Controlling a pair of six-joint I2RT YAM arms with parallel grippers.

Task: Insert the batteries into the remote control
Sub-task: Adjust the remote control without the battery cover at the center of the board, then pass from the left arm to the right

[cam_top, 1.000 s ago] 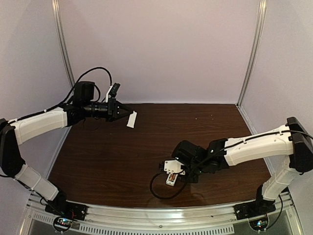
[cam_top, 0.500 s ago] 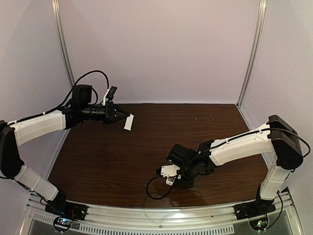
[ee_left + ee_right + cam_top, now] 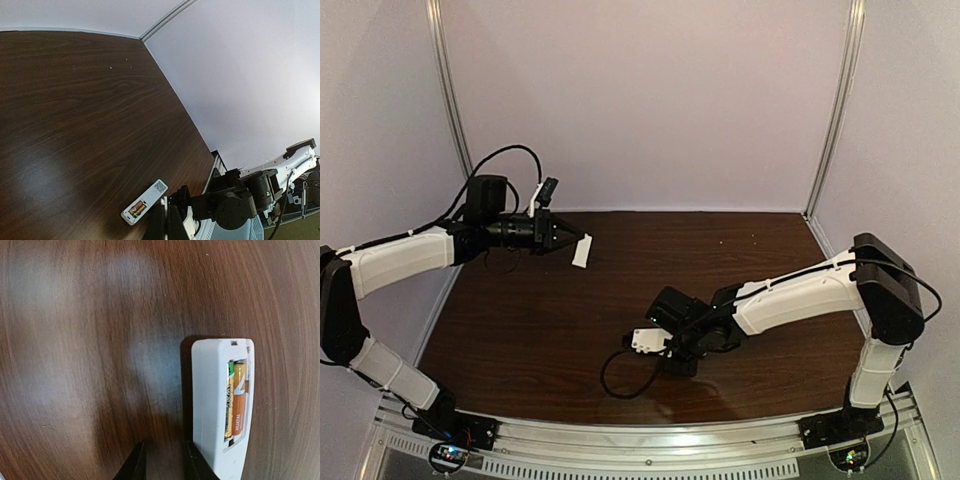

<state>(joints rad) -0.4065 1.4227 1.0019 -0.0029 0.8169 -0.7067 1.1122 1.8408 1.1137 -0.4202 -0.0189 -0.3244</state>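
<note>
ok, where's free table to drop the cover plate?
Bare: the far-right corner between back wall and right arm, and the middle strip between the left gripper, which holds the cover plate, and the right gripper. Crowded: near centre, where the right gripper hangs beside the remote control with both batteries in.

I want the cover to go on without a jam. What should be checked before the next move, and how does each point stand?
1. Both batteries seated in the remote control compartment: ok.
2. Battery polarity: cannot tell.
3. Hold on the cover plate by the left gripper: ok.
4. Open, empty right gripper: ok.
5. Path clear for the cover plate: not ok, the right gripper sits right beside the remote control.
</note>
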